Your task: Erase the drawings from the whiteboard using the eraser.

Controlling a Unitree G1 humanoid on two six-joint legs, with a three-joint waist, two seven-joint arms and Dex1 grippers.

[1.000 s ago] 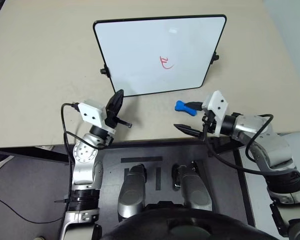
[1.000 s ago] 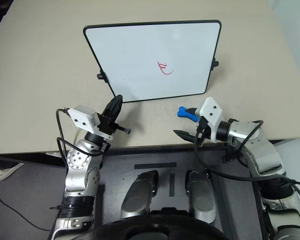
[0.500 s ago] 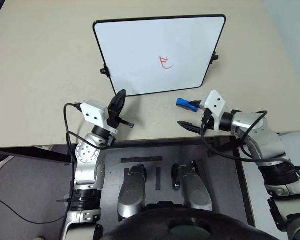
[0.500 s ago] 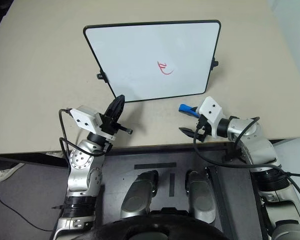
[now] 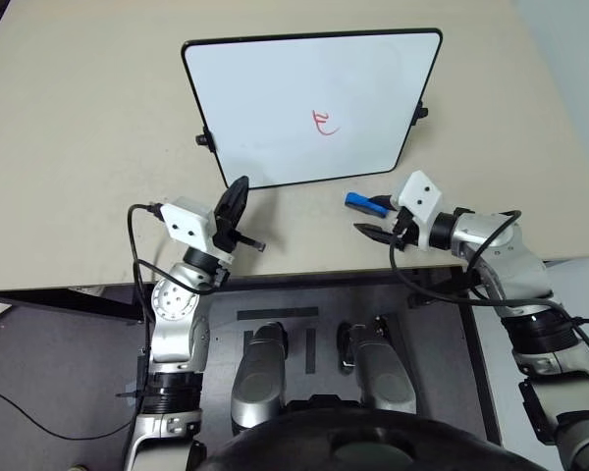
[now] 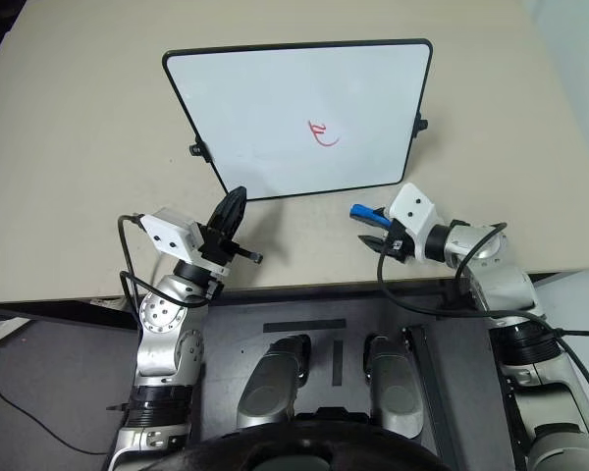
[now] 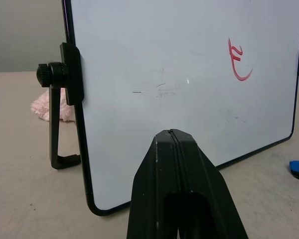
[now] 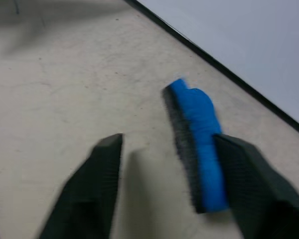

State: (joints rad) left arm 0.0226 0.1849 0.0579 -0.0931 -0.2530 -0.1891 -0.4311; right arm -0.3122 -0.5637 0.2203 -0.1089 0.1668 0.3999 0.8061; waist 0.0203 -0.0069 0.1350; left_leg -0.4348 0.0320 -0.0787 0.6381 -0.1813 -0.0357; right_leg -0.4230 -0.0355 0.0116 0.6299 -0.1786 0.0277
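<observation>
Even, bright overhead light is washing the bench, soft shadows pooling beneath each end effector; the right wrist view is blurring heavily.

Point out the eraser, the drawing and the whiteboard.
eraser [image 8: 199, 124], right wrist view, blue top face.
drawing [image 5: 324, 123], left eye view, middle of red scribble.
whiteboard [image 5: 265, 88], left eye view, bare white surface.

One whiteboard stands on the table, carrying a single red drawing. Two black knobs sit on the whiteboard's side edges, one per side. One blue eraser lies just beside the whiteboard's lower corner. One pink fluffy thing lies behind the whiteboard. Two grippers are present: the left gripper and the right gripper.
</observation>
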